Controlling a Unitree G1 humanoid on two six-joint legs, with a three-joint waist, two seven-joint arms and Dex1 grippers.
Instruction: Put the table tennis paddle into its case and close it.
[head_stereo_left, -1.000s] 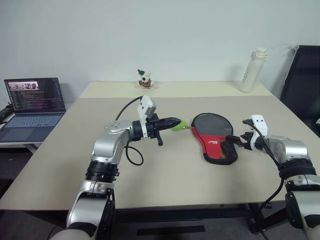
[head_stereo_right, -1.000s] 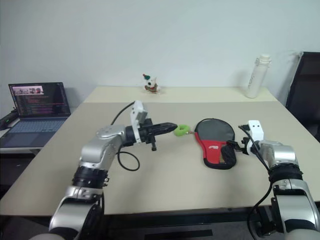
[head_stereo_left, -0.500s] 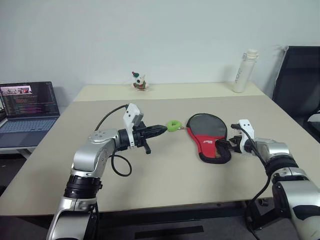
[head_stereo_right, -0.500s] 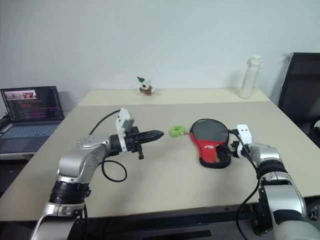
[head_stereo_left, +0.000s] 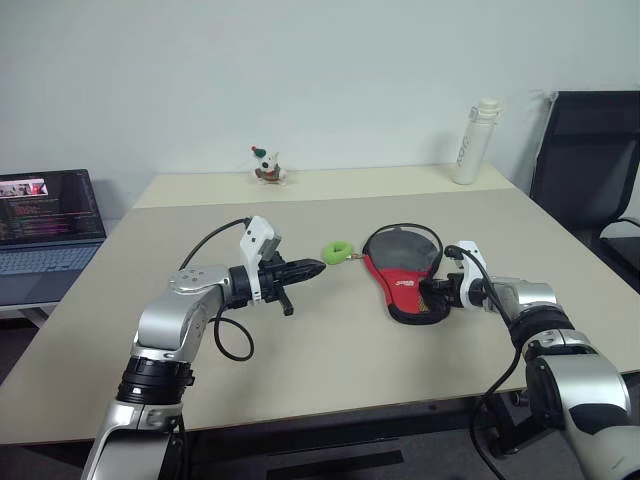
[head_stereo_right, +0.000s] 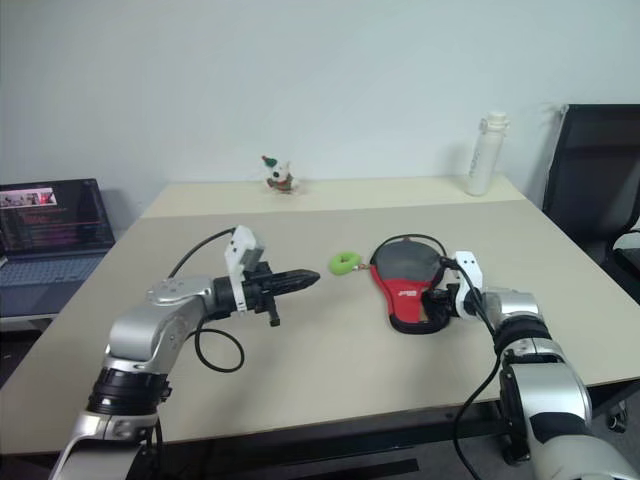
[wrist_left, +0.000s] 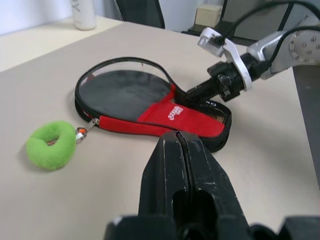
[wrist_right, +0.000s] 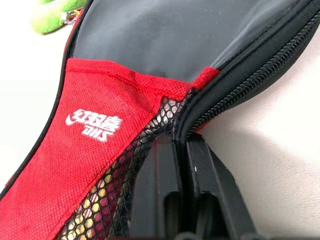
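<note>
The case lies flat on the table, black at its round end and red with a mesh pocket at the near end. Its lime-green pull rests on the table to its left. My right gripper is shut on the case's zipper edge beside the mesh pocket. My left gripper is shut and holds nothing; it points at the case from a short way off. The table tennis paddle is inside the case, its handle showing through the mesh.
A white bottle stands at the table's far right and a small toy figure at the far middle. An open laptop sits on a side desk to the left. A black chair is beyond the right edge.
The camera has swung to the right. My right gripper moved in to the case's edge and shut on it. My left gripper drew back from the green pull, which now lies free.
</note>
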